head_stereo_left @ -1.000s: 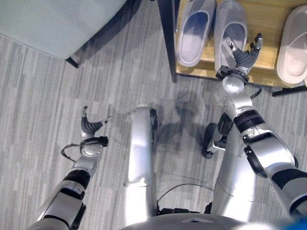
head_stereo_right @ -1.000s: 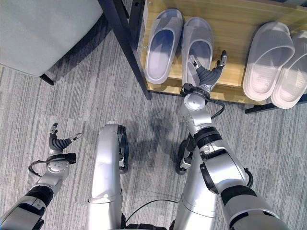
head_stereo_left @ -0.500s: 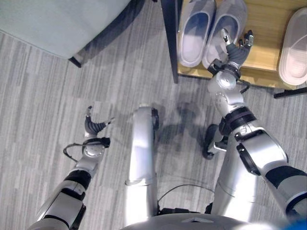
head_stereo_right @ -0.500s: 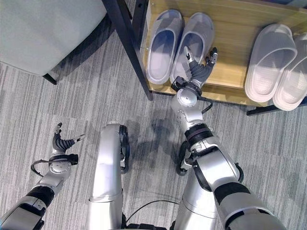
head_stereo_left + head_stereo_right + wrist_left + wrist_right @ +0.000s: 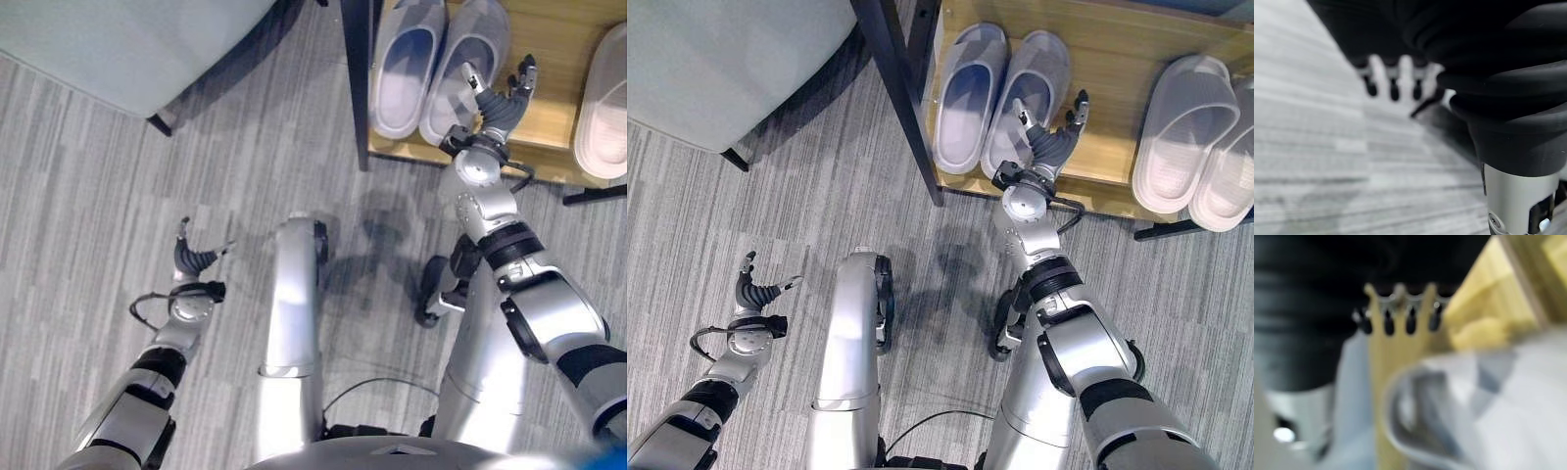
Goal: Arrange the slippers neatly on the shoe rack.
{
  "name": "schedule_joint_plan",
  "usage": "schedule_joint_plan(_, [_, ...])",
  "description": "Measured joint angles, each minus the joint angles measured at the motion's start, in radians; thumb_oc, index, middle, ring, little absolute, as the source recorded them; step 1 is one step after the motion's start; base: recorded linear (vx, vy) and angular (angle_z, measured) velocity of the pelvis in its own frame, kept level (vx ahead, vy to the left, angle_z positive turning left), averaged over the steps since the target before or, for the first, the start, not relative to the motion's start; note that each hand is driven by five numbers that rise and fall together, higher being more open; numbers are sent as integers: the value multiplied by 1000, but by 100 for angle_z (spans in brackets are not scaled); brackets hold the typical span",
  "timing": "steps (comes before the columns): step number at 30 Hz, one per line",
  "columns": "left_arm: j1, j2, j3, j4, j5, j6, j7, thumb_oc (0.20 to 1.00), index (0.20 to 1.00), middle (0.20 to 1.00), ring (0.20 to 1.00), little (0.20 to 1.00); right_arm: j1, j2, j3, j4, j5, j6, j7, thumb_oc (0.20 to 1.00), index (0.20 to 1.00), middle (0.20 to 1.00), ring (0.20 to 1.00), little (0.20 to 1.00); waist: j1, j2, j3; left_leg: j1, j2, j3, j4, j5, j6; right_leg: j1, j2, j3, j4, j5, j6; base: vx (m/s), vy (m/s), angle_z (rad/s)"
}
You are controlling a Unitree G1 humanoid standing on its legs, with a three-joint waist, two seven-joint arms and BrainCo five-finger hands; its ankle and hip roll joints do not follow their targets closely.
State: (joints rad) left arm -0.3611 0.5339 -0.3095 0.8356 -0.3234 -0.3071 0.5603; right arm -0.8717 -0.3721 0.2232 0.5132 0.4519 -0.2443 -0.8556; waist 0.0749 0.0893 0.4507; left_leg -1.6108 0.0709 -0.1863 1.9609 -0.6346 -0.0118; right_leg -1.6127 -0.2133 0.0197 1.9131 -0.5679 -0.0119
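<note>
Two grey slippers lie side by side at the left end of the wooden shoe rack (image 5: pixel 1117 98): the left one (image 5: pixel 965 98) straight, the right one (image 5: pixel 1034 83) slanted with its heel against its mate. My right hand (image 5: pixel 1050 147) is open at that slipper's heel, thumb over its edge and fingers (image 5: pixel 1398 318) spread above bare wood; the slipper (image 5: pixel 1459 406) shows close by in the right wrist view. A pale pair (image 5: pixel 1181 132) rests at the rack's right end. My left hand (image 5: pixel 752 292) hangs open low over the carpet, holding nothing.
The rack's dark corner post (image 5: pixel 901 88) stands just left of the grey pair. A pale green upholstered seat (image 5: pixel 715 59) takes up the far left. Grey striped carpet (image 5: pixel 823 196) covers the floor in front of the rack.
The right grey slipper's heel has swung left against its mate, pushed by my right hand. That hand has since drawn back a little to the right. The left hand has stayed put.
</note>
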Motion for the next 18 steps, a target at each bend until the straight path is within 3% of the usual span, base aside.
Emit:
schedule_joint_plan(2, [-33, -25, 19, -4, 7, 0, -9, 1000, 1000, 1000, 1000, 1000, 96, 3, -40, -132, -71, -8, 8, 1000, 1000, 1000, 1000, 1000, -12, -9, -5, 0, 5, 20, -77, 30, 0, -1, 0, -1, -68, 21, 9, -111, 45, 7])
schedule_joint_plan(6, [-70, -39, 17, -51, 60, 0, -19, 1000, 1000, 1000, 1000, 1000, 262, 46, -30, -206, -148, -14, 63, 1000, 1000, 1000, 1000, 1000, -40, -53, -49, 33, 29, 69, -300, 114, -12, 25, -16, -31, -280, 99, 5, -166, 86, 4])
schedule_joint_plan(7, [-67, -57, 18, -95, 84, -4, -22, 1000, 1000, 1000, 1000, 1000, 368, 72, -50, -230, -169, -18, 89, 1000, 1000, 1000, 1000, 1000, -46, -66, -84, 69, 23, 83, -434, 159, -19, 67, -31, -58, -407, 128, -2, -219, 97, 20])
schedule_joint_plan(9, [-32, -78, 9, -95, 109, -5, -45, 1000, 1000, 1000, 1000, 1000, 445, 100, -6, -112, -158, 0, 120, 1000, 1000, 1000, 1000, 1000, -60, -87, -68, 236, 21, 100, -590, 211, -48, 232, -30, -74, -552, 167, 27, -167, 67, 18])
schedule_joint_plan(10, [-18, -89, 5, -93, 109, -6, -47, 1000, 1000, 1000, 1000, 1000, 478, 110, 6, -98, -160, -2, 131, 1000, 1000, 1000, 1000, 1000, -62, -89, -70, 277, 22, 108, -614, 214, -44, 274, -32, -77, -577, 171, 24, -91, 31, 12])
schedule_joint_plan(11, [21, -119, -4, -75, 111, -9, -62, 1000, 1000, 1000, 1000, 1000, 547, 126, 16, -43, -158, -22, 185, 1000, 1000, 1000, 1000, 1000, -61, -90, -81, 396, 17, 123, -704, 224, -40, 393, -41, -91, -660, 180, 29, -73, 43, 12])
schedule_joint_plan(12, [50, -142, -7, -53, 110, -10, -68, 1000, 1000, 1000, 1000, 1000, 582, 132, 32, 2, -145, -21, 213, 1000, 1000, 1000, 1000, 1000, -59, -91, -107, 457, 12, 127, -769, 239, -40, 458, -42, -99, -723, 193, 39, -40, 90, 17])
schedule_joint_plan(13, [120, -168, -15, -25, 110, -11, -85, 1000, 1000, 1000, 1000, 1000, 701, 173, 69, 49, -87, -25, 276, 1000, 1000, 1000, 1000, 1000, -61, -99, -173, 562, 8, 138, -878, 262, -34, 568, -43, -118, -834, 215, 49, -4, 136, 14])
schedule_joint_plan(15, [155, -186, -18, -15, 111, -9, -107, 1000, 1000, 1000, 1000, 1000, 763, 201, 74, 114, -51, -28, 348, 1000, 1000, 1000, 1000, 1000, -63, -113, -179, 683, -2, 148, -1000, 297, -27, 688, -44, -131, -952, 250, 60, 79, 110, 12])
schedule_joint_plan(16, [201, -204, -51, -8, 120, -12, -127, 1000, 1000, 1000, 1000, 1000, 815, 199, 103, 197, -32, -9, 398, 1000, 1000, 1000, 1000, 1000, -60, -120, -203, 811, -13, 156, -1150, 362, -29, 818, -44, -146, -1095, 310, 92, 122, 117, 9])
schedule_joint_plan(17, [231, -204, -67, -12, 125, -16, -132, 1000, 1000, 1000, 1000, 1000, 868, 198, 111, 198, -15, -6, 413, 1000, 1000, 1000, 1000, 1000, -63, -128, -240, 848, -22, 168, -1198, 370, -25, 855, -43, -148, -1151, 322, 91, 171, 130, -2])
schedule_joint_plan(18, [241, -212, -73, -3, 140, -3, -152, 1000, 1000, 1000, 1000, 1000, 881, 210, 68, 255, -10, -7, 459, 1000, 1000, 1000, 1000, 1000, -66, -139, -235, 937, -22, 180, -1280, 395, -26, 943, -44, -169, -1244, 355, 97, 161, 96, -6])
